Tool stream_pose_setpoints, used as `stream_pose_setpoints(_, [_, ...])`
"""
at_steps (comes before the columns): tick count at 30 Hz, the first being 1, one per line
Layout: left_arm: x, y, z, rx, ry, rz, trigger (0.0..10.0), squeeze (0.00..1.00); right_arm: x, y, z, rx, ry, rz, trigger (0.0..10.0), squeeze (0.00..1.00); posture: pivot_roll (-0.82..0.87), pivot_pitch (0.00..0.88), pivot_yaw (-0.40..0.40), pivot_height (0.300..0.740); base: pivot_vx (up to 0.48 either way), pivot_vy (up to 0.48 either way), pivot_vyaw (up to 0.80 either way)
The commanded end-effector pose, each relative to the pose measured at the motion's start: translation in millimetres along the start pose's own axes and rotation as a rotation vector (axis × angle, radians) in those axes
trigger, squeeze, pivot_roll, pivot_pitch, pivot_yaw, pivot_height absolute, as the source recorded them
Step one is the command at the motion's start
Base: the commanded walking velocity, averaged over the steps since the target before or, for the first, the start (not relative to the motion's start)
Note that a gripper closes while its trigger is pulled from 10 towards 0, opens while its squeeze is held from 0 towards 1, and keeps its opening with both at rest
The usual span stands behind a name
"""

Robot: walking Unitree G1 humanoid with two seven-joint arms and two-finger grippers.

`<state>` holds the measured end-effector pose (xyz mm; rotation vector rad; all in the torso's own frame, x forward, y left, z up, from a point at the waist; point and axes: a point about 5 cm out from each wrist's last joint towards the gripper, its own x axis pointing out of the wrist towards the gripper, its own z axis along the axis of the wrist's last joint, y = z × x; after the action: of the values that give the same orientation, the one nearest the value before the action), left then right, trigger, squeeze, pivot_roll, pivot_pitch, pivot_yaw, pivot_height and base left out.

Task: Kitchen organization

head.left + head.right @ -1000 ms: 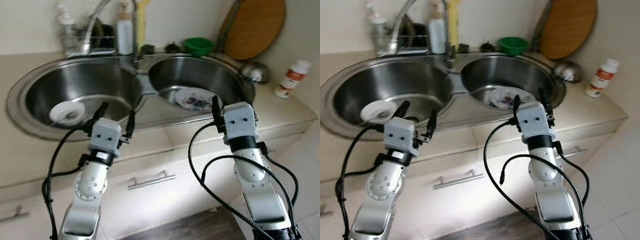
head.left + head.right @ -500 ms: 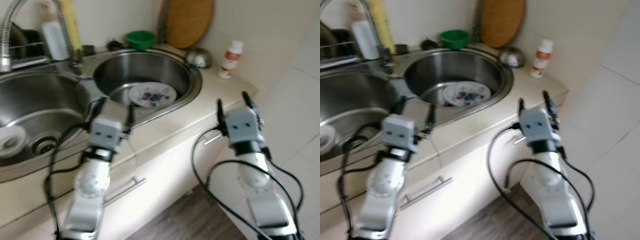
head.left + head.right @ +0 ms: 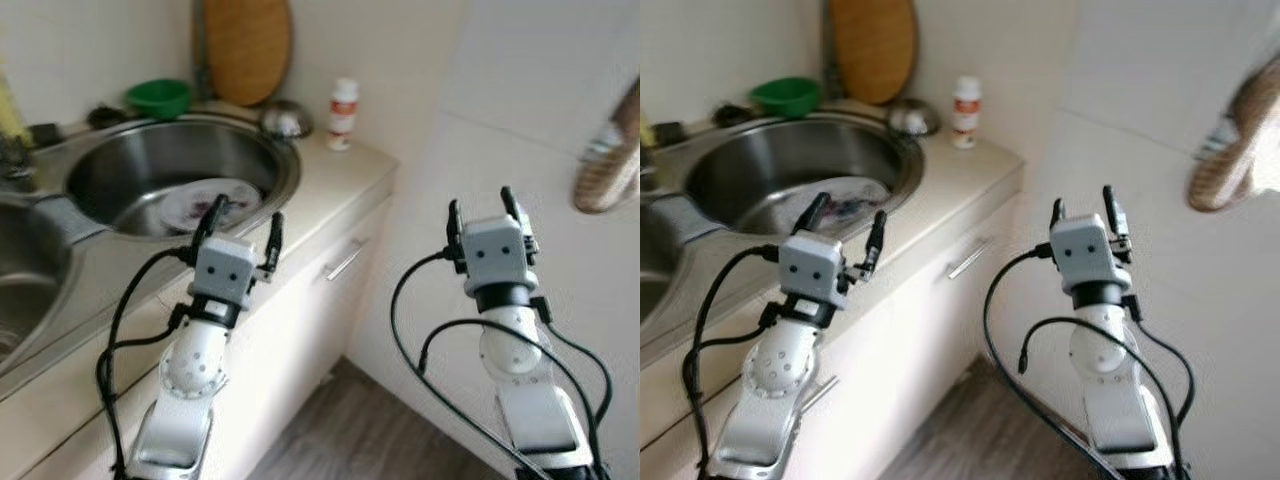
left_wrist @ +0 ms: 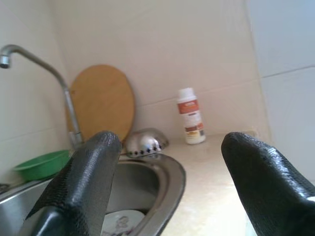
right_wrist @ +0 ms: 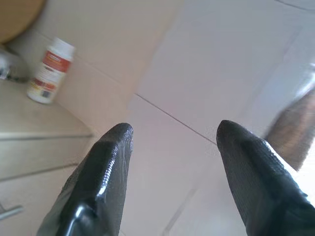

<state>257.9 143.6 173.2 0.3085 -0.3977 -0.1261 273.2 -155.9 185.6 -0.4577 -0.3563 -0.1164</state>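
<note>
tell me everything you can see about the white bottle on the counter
The small white plastic bottle with a white cap and a red-orange label stands upright on the beige counter near its far corner, close to the tiled wall. It stands beside the upturned metal strainer bowl, apart from it. Neither pincer touches it.

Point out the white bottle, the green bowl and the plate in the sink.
white bottle [image 3: 343, 113], left eye view, on its label.
green bowl [image 3: 159, 98], left eye view, on its rim.
plate [image 3: 190, 205], left eye view, on its patterned face.
</note>
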Motion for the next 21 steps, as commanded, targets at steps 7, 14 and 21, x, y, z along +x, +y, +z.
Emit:
stream_pose_setpoints(7, [0.4,-5.6,0.5,-0.004,0.003,-0.019,10.0,0.00,1.3,-3.9,-1.7,-0.022,0.002,-0.016,10.0,0.00,0.05,0.000,-0.062,0.740,0.000,0.000,-0.79])
stream_pose_setpoints(14, [-1.2,-6.5,-0.5,-0.003,0.012,-0.022,10.0,0.00,0.6,-3.3,-2.8,-0.025,0.008,-0.013,10.0,0.00,0.05,0.000,-0.063,0.740,0.000,0.000,-0.79])
stream_pose_setpoints(21, [-3.0,-7.7,-1.2,-0.003,0.020,-0.021,10.0,0.00,-0.7,-2.4,-3.7,-0.055,0.006,-0.005,10.0,0.00,0.05,0.000,-0.069,0.740,0.000,0.000,-0.79])
